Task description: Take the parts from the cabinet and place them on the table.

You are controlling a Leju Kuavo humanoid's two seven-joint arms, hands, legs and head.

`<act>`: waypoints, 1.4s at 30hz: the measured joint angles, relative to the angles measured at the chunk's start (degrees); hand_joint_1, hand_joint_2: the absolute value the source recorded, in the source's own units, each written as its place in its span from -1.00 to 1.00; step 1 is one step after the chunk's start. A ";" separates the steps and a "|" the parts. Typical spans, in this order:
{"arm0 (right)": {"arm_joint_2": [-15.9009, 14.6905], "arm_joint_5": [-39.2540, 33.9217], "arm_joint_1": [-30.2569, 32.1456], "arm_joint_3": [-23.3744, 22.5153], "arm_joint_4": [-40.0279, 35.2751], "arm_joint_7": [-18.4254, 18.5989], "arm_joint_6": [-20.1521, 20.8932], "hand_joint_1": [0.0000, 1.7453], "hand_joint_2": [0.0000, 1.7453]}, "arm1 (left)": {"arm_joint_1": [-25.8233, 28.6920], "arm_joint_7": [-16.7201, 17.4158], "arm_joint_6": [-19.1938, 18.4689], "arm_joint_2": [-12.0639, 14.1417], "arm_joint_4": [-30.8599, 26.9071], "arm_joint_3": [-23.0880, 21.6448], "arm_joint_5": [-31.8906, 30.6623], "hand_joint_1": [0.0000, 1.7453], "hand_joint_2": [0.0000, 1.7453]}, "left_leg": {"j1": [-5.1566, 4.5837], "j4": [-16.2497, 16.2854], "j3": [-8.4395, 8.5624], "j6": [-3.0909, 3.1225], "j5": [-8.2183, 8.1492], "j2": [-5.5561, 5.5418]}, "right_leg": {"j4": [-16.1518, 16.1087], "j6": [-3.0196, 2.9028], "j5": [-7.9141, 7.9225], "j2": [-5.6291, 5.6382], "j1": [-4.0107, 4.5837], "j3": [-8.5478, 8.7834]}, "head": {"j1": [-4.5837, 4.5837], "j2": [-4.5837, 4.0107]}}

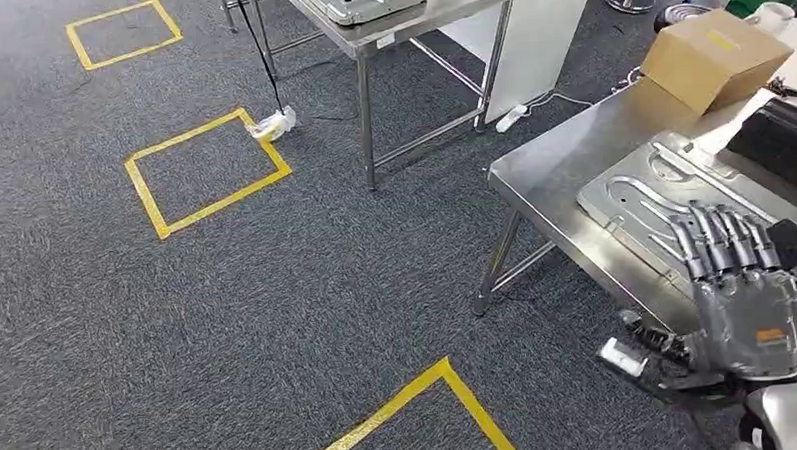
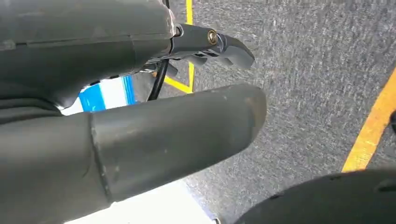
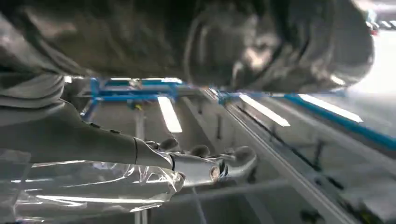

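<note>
A flat silver metal part (image 1: 654,201) with pressed grooves lies on the steel table (image 1: 543,185) at the right. My right hand (image 1: 742,293) is raised open in front of the part, with its fingers (image 1: 720,239) pointing up. In the right wrist view the hand holds nothing. My left hand (image 2: 177,126) hangs over the grey carpet and holds nothing; its thumb and a dark finger (image 2: 224,46) stand apart.
A cardboard box (image 1: 714,59) and a black object (image 1: 787,141) sit farther back on the same table. Another steel table (image 1: 388,35) at the back carries a similar metal part (image 1: 367,1). Yellow tape squares (image 1: 208,172) mark the carpet; a white power strip (image 1: 511,118) lies by it.
</note>
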 joint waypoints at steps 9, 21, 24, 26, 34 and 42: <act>0.20 1.36 2.10 12.99 -3.45 2.16 -0.67 -1.00 -1.00 | -0.06 -0.79 2.53 -0.13 0.00 0.04 -1.62 -1.00 -1.00 | 0.62 2.53 -1.09 -3.10 -1.15 -3.14 | -9.94 0.14 5.26 1.50 -1.25 5.30 | 0.00 0.00; 8.11 -13.56 4.63 15.82 9.15 1.05 -7.17 -1.00 -1.00 | 0.12 0.24 4.96 -0.52 0.00 4.99 3.32 -1.00 -1.00 | 0.52 8.30 -2.95 -2.77 -3.12 0.83 | -9.98 -2.93 4.87 -4.46 0.52 5.80 | 0.00 0.00; 11.57 -22.31 4.21 13.19 20.28 -2.54 -9.90 -1.00 -1.00 | -0.26 0.31 5.18 -0.85 0.00 6.73 4.66 -1.00 -1.00 | -0.57 2.48 -0.36 -2.13 -2.43 4.02 | -10.25 -2.19 4.78 -5.63 0.82 6.03 | 0.02 0.00; 13.95 -28.63 1.47 10.32 31.27 -8.43 -11.35 -1.00 -1.00 | -0.02 0.31 5.25 -1.05 0.00 8.11 5.53 -1.00 -1.00 | -0.77 2.23 -0.85 -1.77 -2.13 2.75 | -10.90 -1.47 5.08 -6.75 0.64 6.41 | -0.04 0.00; 22.17 -45.45 -4.30 -5.19 74.29 -18.37 -5.55 -1.00 1.00 | -0.09 0.07 6.60 -1.81 0.00 13.58 7.78 -1.00 -1.00 | -0.12 0.84 0.14 -0.66 -0.95 -3.10 | 4.57 -0.29 -0.86 -0.42 0.14 -1.19 | 0.24 0.00; 27.39 -63.05 -1.74 -21.00 89.40 5.88 12.66 -1.00 1.00 | 0.06 0.33 8.98 -2.97 0.00 18.95 12.88 -1.00 -1.00 | 0.07 1.54 -0.57 -2.81 -1.58 -8.14 | -11.22 -1.94 5.86 2.46 0.09 5.93 | 0.15 0.00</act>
